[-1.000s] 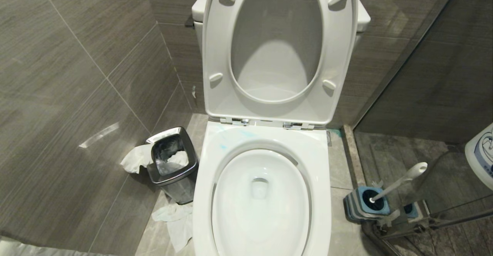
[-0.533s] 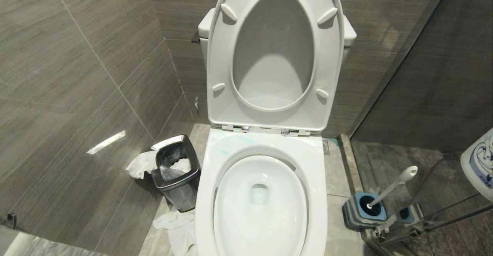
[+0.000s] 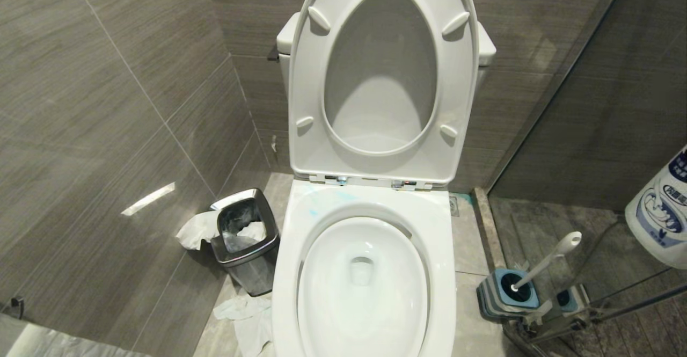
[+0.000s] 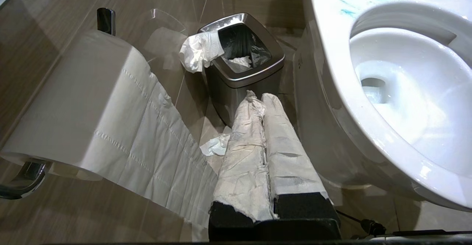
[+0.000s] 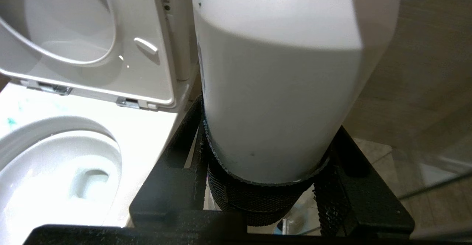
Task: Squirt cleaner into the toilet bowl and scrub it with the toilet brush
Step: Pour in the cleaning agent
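The white toilet bowl (image 3: 333, 292) lies open below me, with its seat and lid raised. Teal cleaner smears (image 3: 311, 211) mark the back left of the rim, and they also show as smears (image 4: 348, 12). My right gripper (image 5: 265, 142) is shut on a white cleaner bottle (image 5: 280, 90) with a blue label. That bottle (image 3: 661, 212) shows at the head view's right edge, beside and above the bowl. The toilet brush (image 3: 545, 263) leans in its blue-and-grey holder (image 3: 507, 292) on the floor to the right of the toilet. My left gripper (image 4: 260, 97) hangs shut and empty near the bin, its fingers wrapped in white.
A square steel bin (image 3: 244, 233) with tissue in it stands left of the toilet, and crumpled tissues (image 3: 247, 314) lie on the floor by it. A toilet paper roll (image 4: 81, 101) hangs on the left wall. A glass partition (image 3: 590, 51) closes the right side.
The head view first shifted as the camera moved, then held still. The bottle in my right gripper has come further into view at the right edge. The left arm has not moved.
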